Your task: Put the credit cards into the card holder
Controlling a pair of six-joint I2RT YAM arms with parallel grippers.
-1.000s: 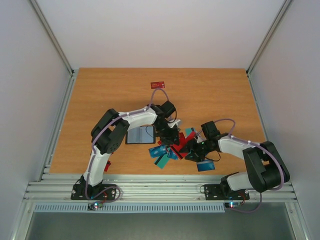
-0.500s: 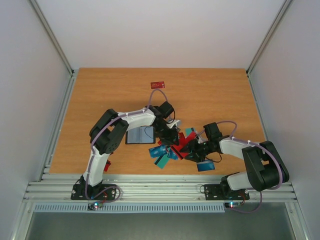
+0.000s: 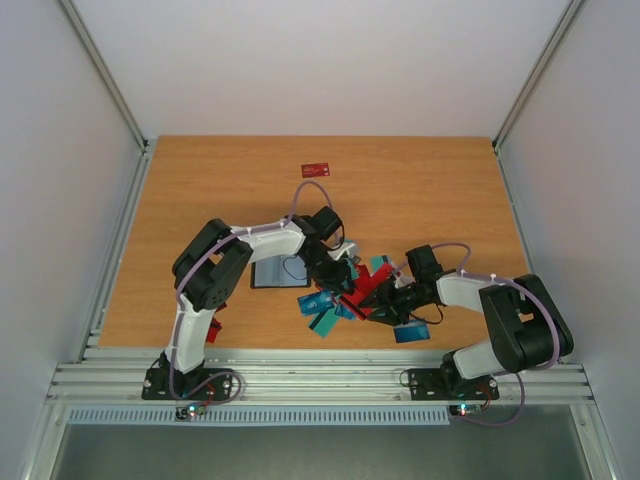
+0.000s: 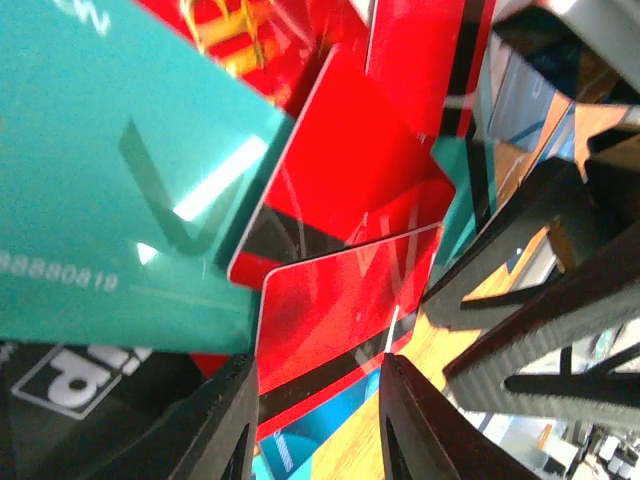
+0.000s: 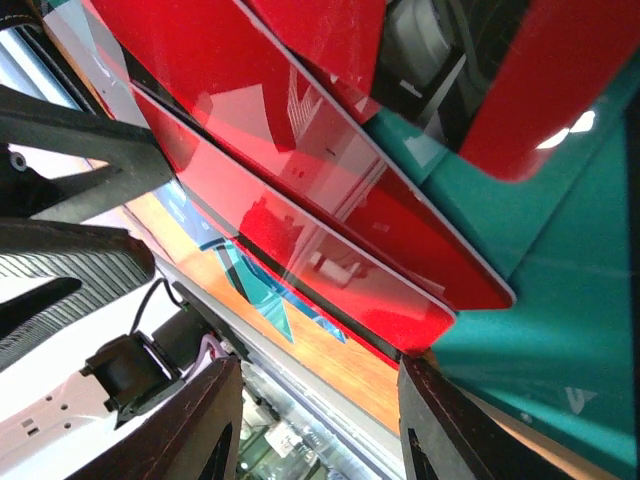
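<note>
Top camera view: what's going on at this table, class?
The robot's left pincer and right pincer are both down in a heap of credit cards on the table; whether either grips one is unclear. The card holder lies just left of the heap. One red card sits alone farther back.

We see credit cards (image 3: pixel 345 295) heaped in red, teal and blue, a red card (image 4: pixel 340 320) crossed by a black stripe, a teal card (image 4: pixel 110 180) with white digits, black card holder (image 3: pixel 278 271), orange-brown woodgrain desk (image 3: pixel 430 190)
</note>
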